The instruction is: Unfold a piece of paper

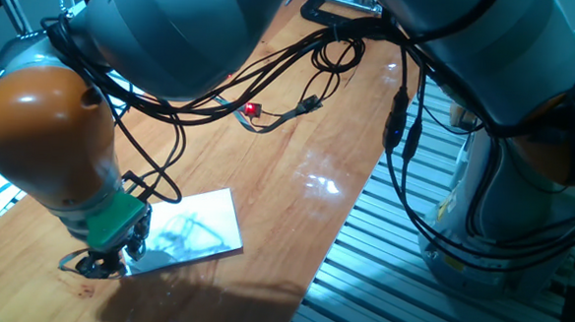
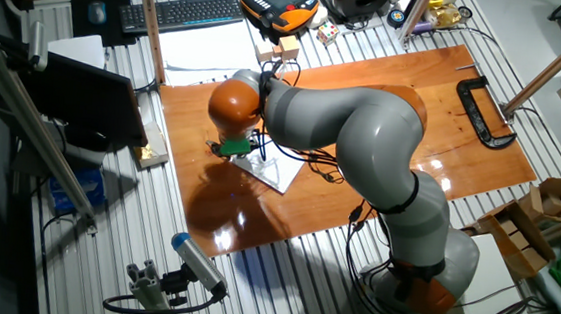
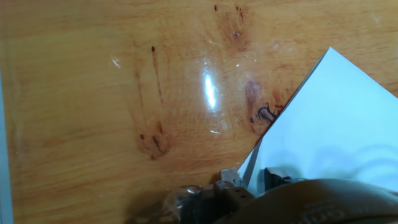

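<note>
White and thin, the piece of paper [image 1: 190, 230] lies folded flat on the wooden surface [image 1: 297, 162], light, limp and easily creased. The gripper [image 1: 100, 260] is closing on its near edge, fingers still partly open, which looks the sensible hold for peeling the upper leaf open.

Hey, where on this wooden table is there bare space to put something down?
Bare wood lies between the piece of paper and the red-tipped cable, and between the paper and the black clamp. It is crowded at the gripper.
</note>
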{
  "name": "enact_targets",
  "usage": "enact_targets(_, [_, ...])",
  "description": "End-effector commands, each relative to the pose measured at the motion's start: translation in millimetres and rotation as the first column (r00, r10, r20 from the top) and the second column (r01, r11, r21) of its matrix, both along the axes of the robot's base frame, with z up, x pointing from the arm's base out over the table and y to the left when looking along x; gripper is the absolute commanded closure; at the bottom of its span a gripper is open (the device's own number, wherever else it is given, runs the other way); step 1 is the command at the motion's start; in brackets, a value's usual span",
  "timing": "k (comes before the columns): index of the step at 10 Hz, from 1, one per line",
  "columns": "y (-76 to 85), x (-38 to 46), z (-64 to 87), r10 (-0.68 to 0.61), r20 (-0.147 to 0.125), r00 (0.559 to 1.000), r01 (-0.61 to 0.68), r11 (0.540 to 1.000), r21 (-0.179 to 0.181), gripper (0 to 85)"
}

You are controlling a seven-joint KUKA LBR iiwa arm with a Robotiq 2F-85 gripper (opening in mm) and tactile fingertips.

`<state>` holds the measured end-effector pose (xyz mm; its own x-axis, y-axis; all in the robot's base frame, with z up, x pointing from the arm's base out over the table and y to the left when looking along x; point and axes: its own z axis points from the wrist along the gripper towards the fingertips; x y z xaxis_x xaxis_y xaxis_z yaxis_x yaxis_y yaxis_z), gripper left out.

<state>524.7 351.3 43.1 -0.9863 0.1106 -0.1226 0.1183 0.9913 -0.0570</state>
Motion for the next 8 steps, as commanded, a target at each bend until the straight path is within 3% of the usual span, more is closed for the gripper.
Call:
enact_targets(1, [-0.1, -0.2, 0.3, 0.000, 0.000, 1.000, 0.000, 1.000, -0.001, 58.7])
enact_targets(4, [-0.5, -0.6, -0.1, 0.010, 0.004, 1.000, -0.010, 1.000, -0.003, 83.0])
enact_targets(8, [-0.9, 0.7, 2.9, -0.001, 0.006, 1.000, 0.001, 1.000, -0.002, 83.0])
